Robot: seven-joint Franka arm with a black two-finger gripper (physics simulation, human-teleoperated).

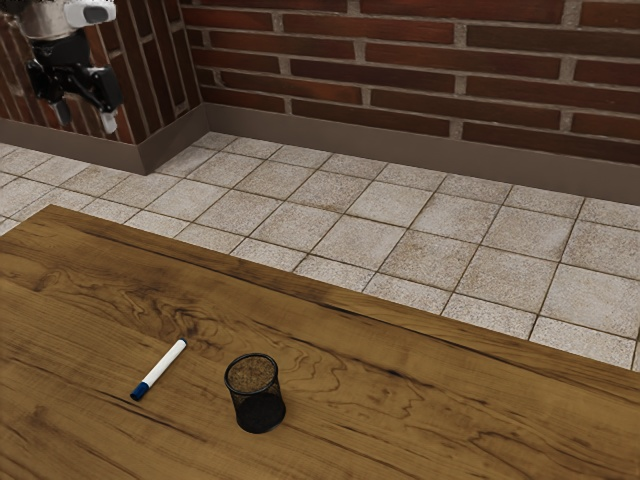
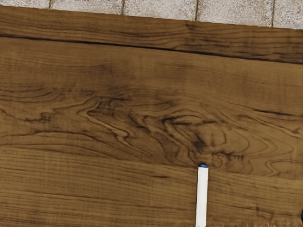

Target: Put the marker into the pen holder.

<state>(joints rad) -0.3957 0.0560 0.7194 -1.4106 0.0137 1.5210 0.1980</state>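
Brown wooden table [image 1: 420, 440], nearest the camera. On it, a black mesh pen cup [image 1: 259, 407], upright, with a round open mouth [image 1: 252, 372]. Near it, toward the exterior view's left, a white marker [image 1: 163, 367], flat on the wood, not touching the cup. Thick blue cap [image 1: 138, 393] at the nearer end.

Gripper [image 1: 87, 118] high at the exterior view's upper left, well apart from marker and cup. Fingers [image 1: 109, 121] apart, nothing between.

Looks like the opening stage. Calls for a descent to the marker, with one finger down each side of the barrel.

Main worry: a roll. Round barrel, flat wood, no stop; could run off at a touch from one finger ahead of the other.

Next worry: a grip too near one end. Would probably let the marker droop or swivel, and spoil the aim later.

Also: close quarters. Badly turned on the way down, could bump the cup and shift or topple it.

Later: a swing from flat to upright, needed over the mouth. With too little tilt or too low a carry, likely to snag there and drag the cup over. With too early a release, likely to drop outside.
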